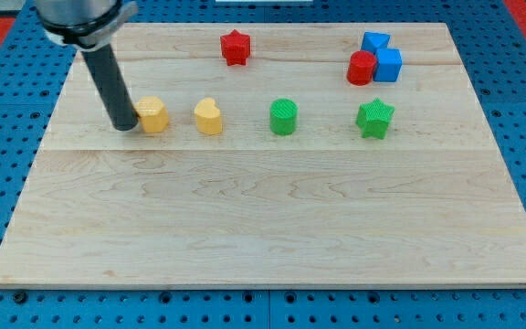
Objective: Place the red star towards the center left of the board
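The red star (pixel 235 47) sits near the view's top, a little left of the middle of the wooden board (pixel 272 219). My tip (pixel 124 127) rests on the board at the view's left, touching or almost touching the left side of a yellow hexagon block (pixel 153 115). The red star is well up and to the right of my tip.
A yellow heart block (pixel 209 117) lies right of the yellow hexagon. A green cylinder (pixel 283 117) and a green star (pixel 374 119) follow in the same row. At the top right a red cylinder (pixel 362 68) touches two blue blocks (pixel 386 64) (pixel 374 42).
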Robot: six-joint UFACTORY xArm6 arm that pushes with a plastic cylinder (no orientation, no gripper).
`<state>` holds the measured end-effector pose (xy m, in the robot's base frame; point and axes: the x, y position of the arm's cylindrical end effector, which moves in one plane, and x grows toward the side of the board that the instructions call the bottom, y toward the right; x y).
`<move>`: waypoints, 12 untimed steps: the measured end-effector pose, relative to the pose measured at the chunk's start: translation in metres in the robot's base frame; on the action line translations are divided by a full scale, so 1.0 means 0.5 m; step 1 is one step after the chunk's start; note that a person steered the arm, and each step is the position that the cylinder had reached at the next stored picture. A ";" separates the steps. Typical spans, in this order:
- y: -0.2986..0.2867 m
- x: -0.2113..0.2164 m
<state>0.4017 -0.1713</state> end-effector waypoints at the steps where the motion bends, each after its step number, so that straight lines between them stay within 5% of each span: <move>1: -0.061 0.000; 2: -0.104 -0.075; 4: 0.311 -0.196; 5: 0.368 -0.280; 6: 0.302 -0.363; 7: 0.139 -0.356; 9: 0.361 -0.364; 12: 0.156 -0.220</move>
<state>0.2915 -0.0933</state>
